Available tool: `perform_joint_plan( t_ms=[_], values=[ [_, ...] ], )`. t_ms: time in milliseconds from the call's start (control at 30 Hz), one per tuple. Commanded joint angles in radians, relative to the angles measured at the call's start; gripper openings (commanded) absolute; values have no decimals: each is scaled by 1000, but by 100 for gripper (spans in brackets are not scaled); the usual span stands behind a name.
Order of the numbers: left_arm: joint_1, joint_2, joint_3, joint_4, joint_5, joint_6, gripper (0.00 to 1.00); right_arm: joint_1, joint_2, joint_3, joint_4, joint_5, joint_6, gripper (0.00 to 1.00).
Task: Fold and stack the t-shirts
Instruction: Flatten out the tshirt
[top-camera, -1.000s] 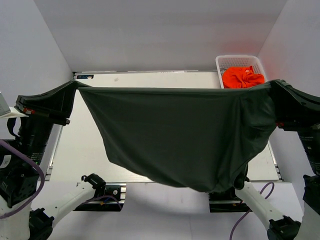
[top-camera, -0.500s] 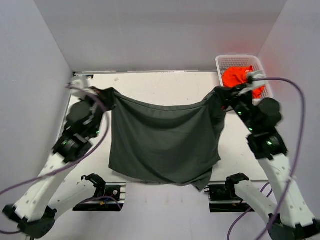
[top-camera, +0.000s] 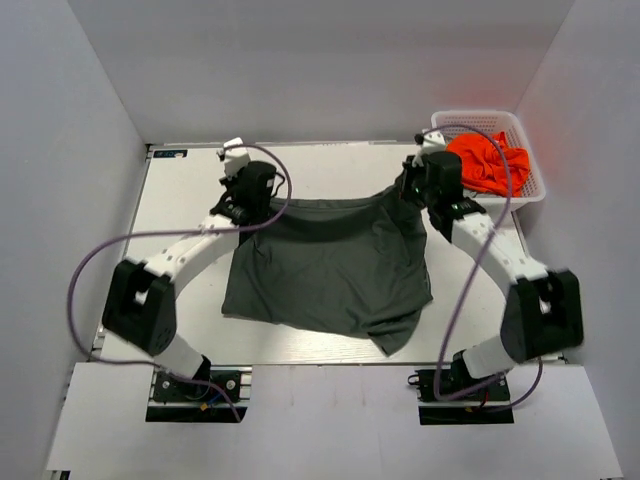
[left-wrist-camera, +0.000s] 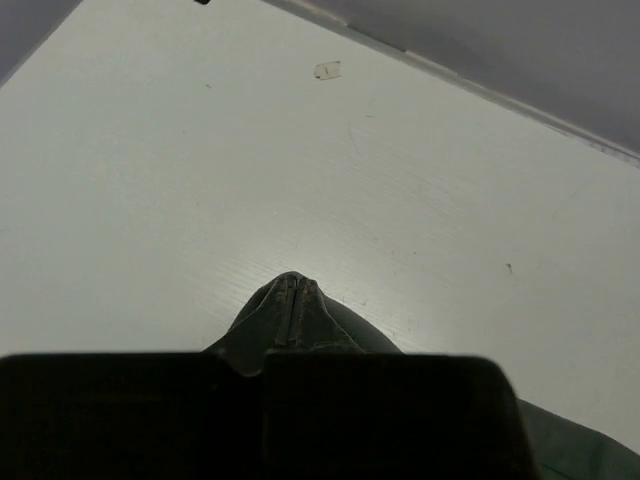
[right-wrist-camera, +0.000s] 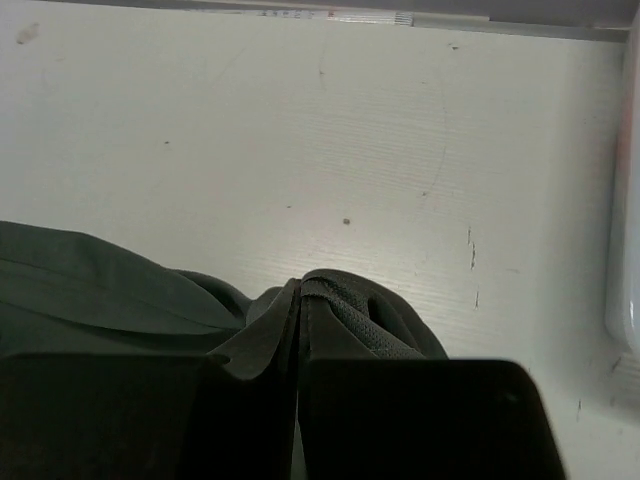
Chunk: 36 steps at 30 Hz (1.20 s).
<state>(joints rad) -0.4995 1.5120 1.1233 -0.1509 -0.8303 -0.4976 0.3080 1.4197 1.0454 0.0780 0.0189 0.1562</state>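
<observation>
1. The dark olive-grey thin-fabric t-shirt (top-camera: 325, 265) is held up by its top edge over the centre of the white bench (top-camera: 180, 250), only its lower part lying on it, its long axis running left to right.
2. The left fingers (top-camera: 243, 210) are clamping its upper-left corner, and the right fingers (top-camera: 408, 190) are clamping its upper-right corner.
3. One rumpled corner is pointing toward the lower right.
4. The bright orange t-shirt (top-camera: 487, 165) is sitting bunched in the white lattice plastic basket (top-camera: 455, 122) at the upper right.

Top cam overhead; wrist cams skim table (top-camera: 180, 200) (all share it).
</observation>
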Motion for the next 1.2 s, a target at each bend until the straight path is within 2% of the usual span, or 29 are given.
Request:
perform_joint_plan(
  t_ms=[0, 167, 200, 300, 333, 367, 400, 433, 467, 500, 533, 567, 600, 633, 667, 700, 733, 767, 800, 867, 900, 933, 967, 1000, 1033, 1067, 1167],
  values=[
    [68, 101, 114, 65, -30, 1, 0, -4, 113, 154, 112, 36, -58, 0],
    [150, 312, 302, 76, 28, 33, 0, -1, 417, 361, 100, 102, -89, 0],
    [162, 348, 331, 76, 48, 33, 0, -7, 447, 451, 80, 119, -96, 0],
    [211, 503, 453, 65, 105, 43, 0, -3, 597, 583, 40, 153, -124, 0],
    [231, 545, 534, 54, 117, 44, 6, -3, 628, 643, 31, 167, -129, 0],
    [240, 635, 584, 24, 129, 44, 20, -3, 684, 671, 38, 170, -136, 0],
    [249, 681, 637, 1, 129, 53, 55, -4, 744, 736, 43, 174, -153, 5],
    [259, 727, 765, -24, 129, 53, 77, -6, 775, 821, 20, 182, -184, 18],
    [277, 770, 841, -108, 152, 53, 89, -4, 839, 932, -13, 209, -194, 29],
    [277, 845, 992, -158, 164, 53, 100, 0, 893, 996, -58, 220, -211, 44],
    [292, 870, 1060, -211, 190, 53, 100, 2, 924, 1142, -227, 226, -216, 69],
    [302, 882, 1114, -316, 210, 53, 100, 9, 924, 1151, -257, 227, -218, 81],
    [302, 883, 1142, -344, 221, 42, 100, 13, 851, 1133, -276, 228, -208, 90],
    [302, 817, 1103, -345, 236, 42, 100, 14, 811, 1102, -268, 213, -178, 90],
    [302, 765, 1045, -345, 237, 42, 100, 20, 764, 918, -235, 185, -167, 90],
    [302, 704, 894, -314, 237, 33, 100, 22, 611, 848, -193, 173, -165, 90],
    [302, 638, 809, -299, 261, 33, 100, 22, 558, 714, -178, 159, -86, 90],
    [291, 503, 729, -299, 275, -8, 100, 23, 511, 593, -161, 139, -61, 90],
    [280, 440, 575, -299, 295, -30, 100, 23, 417, 485, -162, 110, -35, 90],
    [280, 314, 436, -324, 333, -74, 100, 25, 253, 339, -181, 38, 57, 90],
    [280, 200, 306, -361, 389, -135, 100, 26, 217, 241, -190, 26, 93, 90],
    [280, 145, 243, -378, 419, -165, 100, 31, 149, 196, -199, 13, 130, 90],
    [280, 95, 124, -390, 443, -221, 100, 31, 78, 71, -228, -8, 149, 90],
    [271, -3, 66, -391, 485, -242, 100, 34, 47, 32, -242, -8, 185, 90],
    [271, -48, 11, -391, 503, -252, 100, 34, -49, -8, -254, -46, 200, 90],
    [271, -87, -94, -391, 520, -262, 100, 36, -79, -78, -264, -65, 229, 90],
    [271, -186, -204, -461, 534, -367, 100, 40, -244, -259, -268, -63, 317, 90]
  ],
)
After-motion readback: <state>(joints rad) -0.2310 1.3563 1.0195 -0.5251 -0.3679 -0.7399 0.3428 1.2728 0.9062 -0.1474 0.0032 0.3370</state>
